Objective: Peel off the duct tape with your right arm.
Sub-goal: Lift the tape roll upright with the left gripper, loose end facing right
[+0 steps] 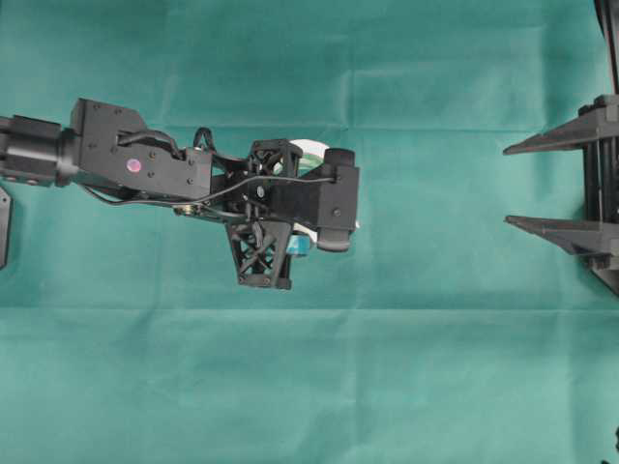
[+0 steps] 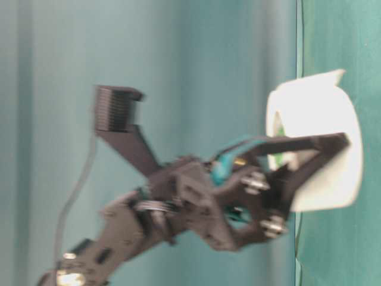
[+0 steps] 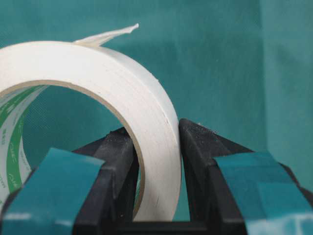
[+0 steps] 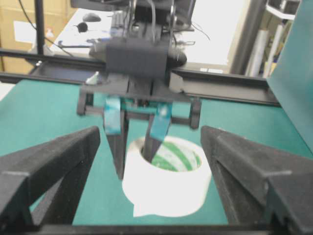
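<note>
Left wrist view shows the left claw (image 3: 156,181) pinching the duct tape (image 3: 122,98) wall, so the spread right claw (image 4: 151,171) must next reach its loose strip (image 3: 107,35).

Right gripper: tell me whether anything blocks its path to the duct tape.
Nothing lies on the cloth between the open right gripper and the duct tape. The left gripper already clamps the roll's wall from the far side, one finger inside the core, so only the near side is free.

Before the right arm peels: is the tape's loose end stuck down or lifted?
Lifted: the loose strip end curls up off the duct tape.
</note>
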Controlling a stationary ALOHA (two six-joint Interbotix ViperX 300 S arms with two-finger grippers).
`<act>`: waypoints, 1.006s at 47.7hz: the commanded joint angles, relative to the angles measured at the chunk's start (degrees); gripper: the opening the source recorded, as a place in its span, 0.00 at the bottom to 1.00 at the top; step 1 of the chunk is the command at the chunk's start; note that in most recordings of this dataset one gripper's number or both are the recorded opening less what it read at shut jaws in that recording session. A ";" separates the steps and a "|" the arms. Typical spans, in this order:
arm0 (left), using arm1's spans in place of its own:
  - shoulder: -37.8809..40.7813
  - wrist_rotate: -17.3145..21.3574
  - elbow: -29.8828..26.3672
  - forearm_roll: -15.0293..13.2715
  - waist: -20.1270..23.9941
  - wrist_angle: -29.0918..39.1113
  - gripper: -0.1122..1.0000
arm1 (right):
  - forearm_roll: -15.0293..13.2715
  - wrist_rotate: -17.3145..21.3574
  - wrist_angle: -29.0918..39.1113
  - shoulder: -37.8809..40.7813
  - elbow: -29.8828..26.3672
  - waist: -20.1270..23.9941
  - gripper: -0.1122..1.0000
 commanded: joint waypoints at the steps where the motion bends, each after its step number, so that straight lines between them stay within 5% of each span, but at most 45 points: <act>1: -3.25 0.26 -4.13 0.18 -1.41 1.76 0.30 | 0.00 0.09 -0.53 0.18 -0.62 0.09 0.81; 14: -3.60 0.18 -11.07 0.18 -1.93 8.96 0.30 | 0.00 0.18 -0.53 0.09 -0.79 0.09 0.81; 38: -1.14 -0.53 -16.88 0.18 2.37 11.87 0.30 | 0.18 1.23 -0.26 0.26 -0.62 0.09 0.80; 48: 1.41 -6.94 -21.45 0.26 4.04 17.93 0.30 | 0.35 1.23 -0.18 0.53 -0.62 0.00 0.77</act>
